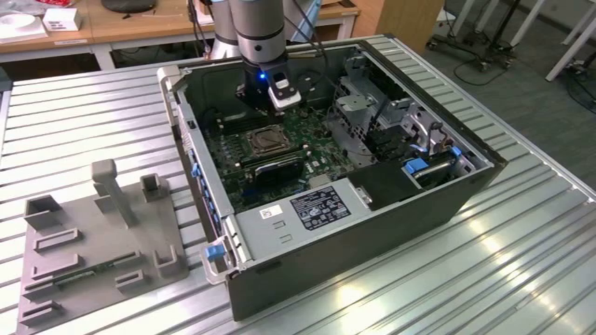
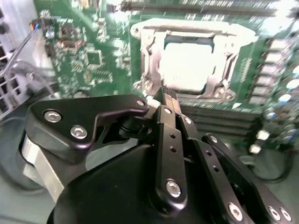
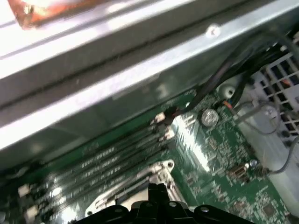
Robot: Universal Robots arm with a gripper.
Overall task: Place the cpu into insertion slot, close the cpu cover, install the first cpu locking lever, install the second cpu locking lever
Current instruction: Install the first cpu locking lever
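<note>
Computer case [image 1: 391, 209], black and lidless, lies on its side on a ribbed metal worktop [image 1: 484, 279], and the arm reaches down into it from above with a small blue light glowing on its wrist. Its tool [image 1: 268, 110] hangs just over the green motherboard [image 1: 317, 150], near the long black memory slots [image 1: 233, 125] and a short way from the socket. In the second wrist view the tool [image 2: 169, 95] shows as black linkage with silver screw heads, its fingers [image 2: 167, 112] drawn together to a single narrow tip with nothing between them, so it reads as closed and empty. Just past that tip sits the insertion slot [image 2: 145, 70], where the cpu [image 2: 189, 65] lies flat with its pale metal top facing up, framed by the cpu cover [image 2: 219, 46], whose silvery plate is folded down around the chip. In the exterior view the same socket [image 1: 265, 142] appears as a small square with a tan centre amid the board. The first wrist view looks along the memory slots [image 3: 112, 163] toward the case wall [image 3: 140, 79], with black cables [image 3: 219, 79] running down to the board. A white sticker [image 1: 276, 211] and a larger dark label [image 1: 319, 207] sit on the grey power supply housing, their print too small to read. A grey fixture tray [image 1: 93, 258] with upright pegs rests on the worktop toward the exterior view's left, close beside the case.
</note>
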